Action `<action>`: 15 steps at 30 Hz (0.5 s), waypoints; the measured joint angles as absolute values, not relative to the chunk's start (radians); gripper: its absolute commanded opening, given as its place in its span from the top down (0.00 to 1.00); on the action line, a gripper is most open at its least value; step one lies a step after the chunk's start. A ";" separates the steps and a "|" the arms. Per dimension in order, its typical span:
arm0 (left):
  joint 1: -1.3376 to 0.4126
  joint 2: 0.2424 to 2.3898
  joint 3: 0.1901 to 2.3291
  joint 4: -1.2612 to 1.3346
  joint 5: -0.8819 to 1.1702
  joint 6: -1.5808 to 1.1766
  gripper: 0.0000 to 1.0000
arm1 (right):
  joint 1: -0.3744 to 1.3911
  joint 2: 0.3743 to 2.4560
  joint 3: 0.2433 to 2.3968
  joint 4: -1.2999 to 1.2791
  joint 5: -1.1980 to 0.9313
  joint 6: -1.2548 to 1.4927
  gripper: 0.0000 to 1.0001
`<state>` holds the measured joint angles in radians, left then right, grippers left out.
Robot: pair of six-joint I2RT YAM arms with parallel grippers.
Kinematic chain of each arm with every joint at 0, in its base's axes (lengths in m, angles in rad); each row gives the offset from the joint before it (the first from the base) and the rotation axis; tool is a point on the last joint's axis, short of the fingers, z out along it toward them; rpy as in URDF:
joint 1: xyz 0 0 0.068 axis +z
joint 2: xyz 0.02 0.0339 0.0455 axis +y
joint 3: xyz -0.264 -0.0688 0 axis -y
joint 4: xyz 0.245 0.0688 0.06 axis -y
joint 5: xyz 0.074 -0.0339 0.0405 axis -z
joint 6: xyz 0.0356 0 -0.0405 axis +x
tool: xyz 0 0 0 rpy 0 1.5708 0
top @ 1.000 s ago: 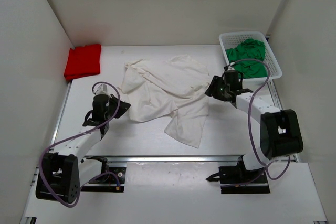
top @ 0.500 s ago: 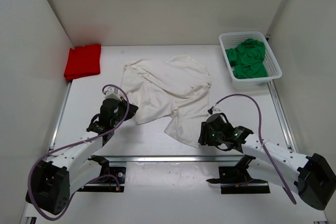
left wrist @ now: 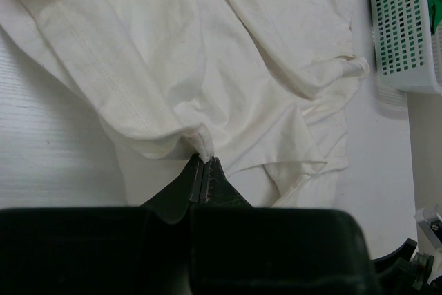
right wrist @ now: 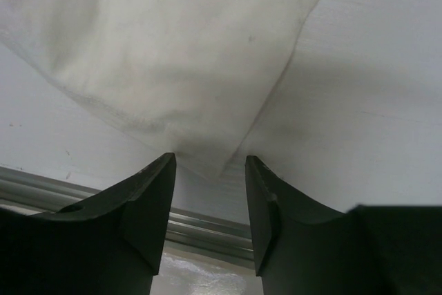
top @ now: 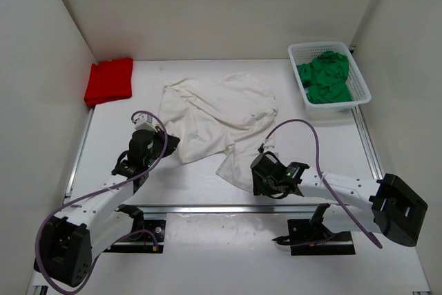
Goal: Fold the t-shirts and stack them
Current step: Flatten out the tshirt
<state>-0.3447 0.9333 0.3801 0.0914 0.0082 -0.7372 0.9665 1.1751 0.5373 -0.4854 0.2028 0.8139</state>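
1. Three t-shirts on view. The white t-shirt (top: 219, 119) lies crumpled and unfolded mid-table, with one sleeve doubled over the body. The red t-shirt (top: 109, 81) sits folded at the far left corner. The green t-shirt (top: 324, 77) is bunched inside the mesh basket (top: 361, 86) at the far right.
2. Left gripper (left wrist: 206, 164): clamped on a small pinch of the white t-shirt's near left edge. The cloth puckers up into the closed tips.
3. Right gripper (right wrist: 209, 165): jaws apart and holding nothing. The shirt's near corner points into the gap between them, just short of the fingers (right wrist: 153, 198).
4. Table (top: 311, 143): bare white top. Its near rail (right wrist: 207, 229) runs just below the right fingers.
5. Step in hand, as I judge it: take the second near corner so the shirt can be drawn flat before folding.
6. Handling notes for myself:
   - Ease the right gripper forward until the corner sits deep between the pads, not at the tips, then close.
   - Keep the fingers low, but off the rail.
   - Check in the wrist view that the hem is caught, not just a loose ply.
   - Only then draw the two hands apart gently. The left pinch looks shallow and could slip.
   - Watch the doubled sleeve, which will likely need its own smoothing.
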 measured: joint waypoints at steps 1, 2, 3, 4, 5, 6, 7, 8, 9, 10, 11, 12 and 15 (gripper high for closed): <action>-0.345 0.934 0.380 0.093 0.009 -0.737 1.00 | 0.965 1.177 0.537 -0.483 0.205 0.815 0.62; -0.345 0.935 0.380 0.095 0.010 -0.737 1.00 | 0.960 1.182 0.538 -0.482 0.210 0.816 0.63; -0.345 0.937 0.380 0.098 0.010 -0.737 1.00 | 0.956 1.189 0.540 -0.481 0.213 0.817 0.65; -0.344 0.939 0.380 0.102 0.011 -0.737 1.00 | 0.952 1.198 0.545 -0.482 0.216 0.817 0.65; -0.342 0.941 0.380 0.103 0.011 -0.737 1.00 | 0.948 1.208 0.549 -0.479 0.224 0.818 0.66; -0.340 0.941 0.380 0.104 0.011 -0.737 1.00 | 0.948 1.219 0.553 -0.474 0.229 0.818 0.65; -0.336 0.941 0.380 0.105 0.012 -0.737 1.00 | 0.949 1.229 0.557 -0.470 0.233 0.818 0.65; -0.335 0.941 0.380 0.106 0.013 -0.737 1.00 | 0.950 1.238 0.559 -0.464 0.239 0.818 0.65; -0.334 0.942 0.380 0.107 0.014 -0.738 1.00 | 0.955 1.247 0.561 -0.459 0.245 0.820 0.66; -0.331 0.943 0.380 0.107 0.015 -0.738 1.00 | 0.960 1.257 0.562 -0.457 0.251 0.820 0.71; -0.329 0.945 0.380 0.108 0.015 -0.738 1.00 | 0.965 1.267 0.567 -0.458 0.257 0.819 0.76; -0.329 0.948 0.380 0.109 0.015 -0.739 1.00 | 0.970 1.278 0.572 -0.459 0.266 0.818 0.79; -0.326 0.952 0.380 0.113 0.016 -0.741 1.00 | 0.981 1.312 0.594 -0.463 0.287 0.815 0.95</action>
